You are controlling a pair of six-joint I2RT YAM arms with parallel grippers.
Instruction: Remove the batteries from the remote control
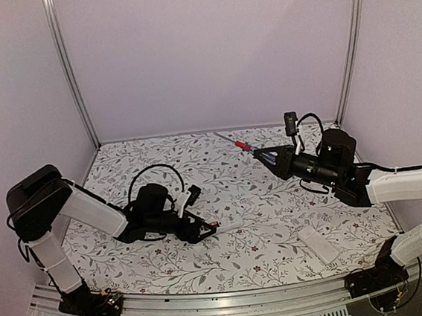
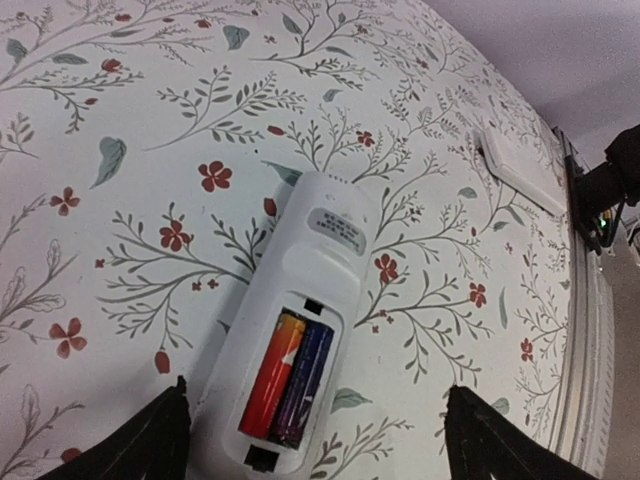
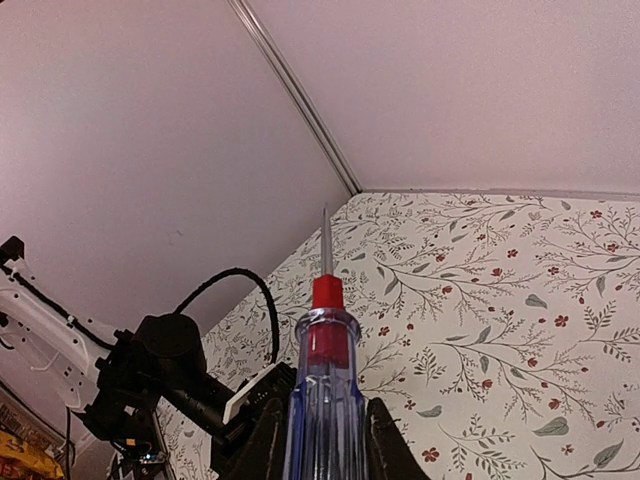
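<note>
White remote control [image 2: 312,262] lies on the table [image 2: 120,110], room all round, batteries [image 2: 288,378] showing; our left gripper [image 2: 320,445] straddles it, jaws wide apart. Our right gripper [image 3: 322,440] clamps the screwdriver [image 3: 325,350] near the far edge.

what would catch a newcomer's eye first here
The remote control lying back-up on the flowered table, framed by the open left gripper, its compartment uncovered with two batteries showing. Then the screwdriver, clamped in the right gripper and held off the table's far right.
</note>
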